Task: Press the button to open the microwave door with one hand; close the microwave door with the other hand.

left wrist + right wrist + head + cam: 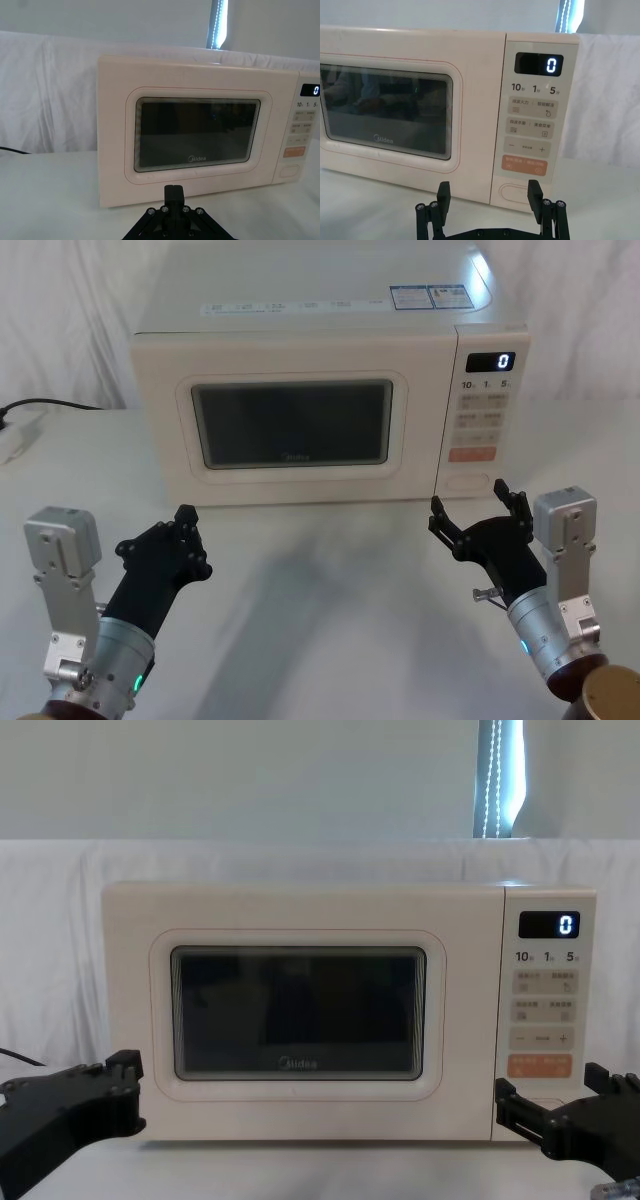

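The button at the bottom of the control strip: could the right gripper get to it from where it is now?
Probably yes. The right gripper hangs open just in front of the button, with nothing between them. The door is shut and out of the way.

A table draped in a smooth white cloth (pixel 330 570) carries everything here, its covering running back to a hanging white fabric backdrop. On it, toward the rear and roughly centred, sits a boxy cream microwave oven (pixel 300 330) with its wide cream door and dark mesh window (pixel 290 423) shut flush against the body, and a narrow control strip with a lit digital display on the robot's right side. Far off to the robot's left a thin black power cable (pixel 50 405) trails across the cloth to a white plug block (pixel 18 438) lying at the table's edge.
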Tool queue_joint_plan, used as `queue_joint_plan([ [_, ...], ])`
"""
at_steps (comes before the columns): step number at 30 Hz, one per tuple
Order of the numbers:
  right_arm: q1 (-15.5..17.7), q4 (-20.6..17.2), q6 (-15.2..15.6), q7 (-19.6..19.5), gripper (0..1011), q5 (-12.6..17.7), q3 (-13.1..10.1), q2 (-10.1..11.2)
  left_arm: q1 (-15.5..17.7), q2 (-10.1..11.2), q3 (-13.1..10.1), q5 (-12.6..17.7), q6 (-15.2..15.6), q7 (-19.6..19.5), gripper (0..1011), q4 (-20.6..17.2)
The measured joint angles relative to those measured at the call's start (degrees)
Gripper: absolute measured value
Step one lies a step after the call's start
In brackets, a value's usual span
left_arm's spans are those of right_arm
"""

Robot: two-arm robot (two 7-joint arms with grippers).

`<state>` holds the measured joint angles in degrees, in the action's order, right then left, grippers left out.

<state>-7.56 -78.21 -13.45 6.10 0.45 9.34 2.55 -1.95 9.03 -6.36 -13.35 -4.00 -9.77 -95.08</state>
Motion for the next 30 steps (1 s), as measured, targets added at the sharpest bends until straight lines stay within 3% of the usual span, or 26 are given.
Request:
queue_joint_plan([
  [17,0.0,0.0,0.0,0.0,1000,0.0,0.0,0.0,0.0,0.0,0.0,0.0,0.0,0.0,16,0.0],
  [24,0.0,0.0,0.0,0.0,1000,0.0,0.0,0.0,0.0,0.0,0.0,0.0,0.0,0.0,180,0.0],
  [30,0.0,0.0,0.0,0.0,1000,0.0,0.0,0.0,0.0,0.0,0.0,0.0,0.0,0.0,396,0.0],
])
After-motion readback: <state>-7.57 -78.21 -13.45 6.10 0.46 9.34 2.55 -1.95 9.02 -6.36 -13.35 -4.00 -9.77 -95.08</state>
